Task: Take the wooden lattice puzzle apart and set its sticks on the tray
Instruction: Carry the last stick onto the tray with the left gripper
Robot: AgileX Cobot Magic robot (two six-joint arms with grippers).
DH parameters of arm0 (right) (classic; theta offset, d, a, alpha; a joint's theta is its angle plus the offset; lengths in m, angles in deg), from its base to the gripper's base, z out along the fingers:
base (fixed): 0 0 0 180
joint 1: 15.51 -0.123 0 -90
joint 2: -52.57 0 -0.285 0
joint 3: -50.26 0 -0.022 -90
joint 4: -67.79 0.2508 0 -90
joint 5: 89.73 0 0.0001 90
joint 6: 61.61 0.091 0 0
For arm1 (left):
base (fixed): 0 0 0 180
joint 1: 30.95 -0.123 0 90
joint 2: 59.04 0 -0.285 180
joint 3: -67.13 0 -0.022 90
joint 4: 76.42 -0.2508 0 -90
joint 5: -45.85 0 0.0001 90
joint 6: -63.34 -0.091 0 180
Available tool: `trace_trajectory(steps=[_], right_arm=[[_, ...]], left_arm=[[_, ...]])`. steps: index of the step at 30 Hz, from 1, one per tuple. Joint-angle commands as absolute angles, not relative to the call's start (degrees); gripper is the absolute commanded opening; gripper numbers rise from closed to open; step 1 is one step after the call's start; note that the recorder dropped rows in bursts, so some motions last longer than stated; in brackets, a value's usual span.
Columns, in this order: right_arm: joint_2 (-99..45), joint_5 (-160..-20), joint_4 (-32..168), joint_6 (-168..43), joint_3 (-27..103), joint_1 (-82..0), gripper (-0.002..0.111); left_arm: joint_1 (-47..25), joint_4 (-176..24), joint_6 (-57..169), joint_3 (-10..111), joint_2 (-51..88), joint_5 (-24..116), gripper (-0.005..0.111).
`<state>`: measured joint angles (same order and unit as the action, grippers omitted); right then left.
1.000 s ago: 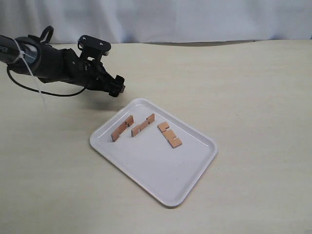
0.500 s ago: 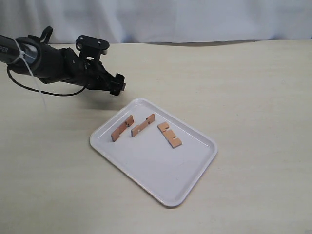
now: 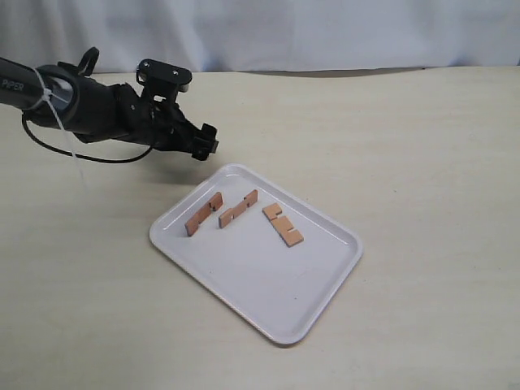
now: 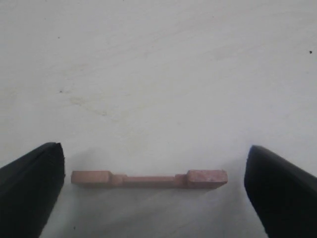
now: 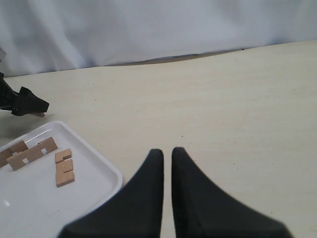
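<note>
Tabletop (image 4: 158,74) | left end effector (image 4: 154,158) jaws wide | stick (image 4: 148,178) between, gap each end

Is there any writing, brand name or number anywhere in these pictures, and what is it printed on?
"PIPER": white letters on the black left arm, at the edge of the exterior view.
No other text: the tray, the sticks and the table show no words, numbers or signs.

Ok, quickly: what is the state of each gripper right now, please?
Left gripper: open, straddling a stick without gripping it.
Right gripper: closed, holding nothing.
</note>
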<state>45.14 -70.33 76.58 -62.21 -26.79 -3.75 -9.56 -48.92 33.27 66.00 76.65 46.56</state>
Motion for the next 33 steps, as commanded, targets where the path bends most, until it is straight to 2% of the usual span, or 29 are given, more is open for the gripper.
trace_trajectory(steps=[1,7,8,10,11,14,15,21,24,28,33], right_arm=[[44.8,-70.3,76.6,-62.2,-27.0,-3.9,0.006],[44.8,-70.3,76.6,-62.2,-27.0,-3.9,0.006],[44.8,-70.3,76.6,-62.2,-27.0,-3.9,0.006],[44.8,-70.3,76.6,-62.2,-27.0,-3.9,0.006],[44.8,-70.3,76.6,-62.2,-27.0,-3.9,0.006],[44.8,-70.3,76.6,-62.2,-27.0,-3.9,0.006],[44.8,-70.3,76.6,-62.2,-27.0,-3.9,0.006],[44.8,-70.3,76.6,-62.2,-27.0,-3.9,0.006],[44.8,-70.3,76.6,-62.2,-27.0,-3.9,0.006],[44.8,-70.3,76.6,-62.2,-27.0,-3.9,0.006],[44.8,-70.3,76.6,-62.2,-27.0,-3.9,0.006]], left_arm=[[-9.5,-48.4,33.3,66.2,78.3,48.3,0.092],[-9.5,-48.5,33.3,66.2,78.4,49.0,0.091],[-9.5,-48.5,33.3,66.2,78.4,49.2,0.09],[-9.5,-48.5,33.3,66.2,78.4,49.7,0.079],[-9.5,-48.5,33.3,66.2,78.4,50.1,0.056],[-9.5,-48.9,33.1,66.2,77.3,49.1,0.006],[-9.5,-49.7,33.0,66.2,76.7,48.2,0.0],[-8.8,-50.8,33.0,66.2,70.6,39.8,0.0],[-4.3,-52.0,25.1,66.2,67.5,32.4,0.0],[2.8,-52.0,20.2,68.9,67.0,9.9,0.0],[8.2,-52.3,20.8,69.7,67.0,2.4,0.0]])
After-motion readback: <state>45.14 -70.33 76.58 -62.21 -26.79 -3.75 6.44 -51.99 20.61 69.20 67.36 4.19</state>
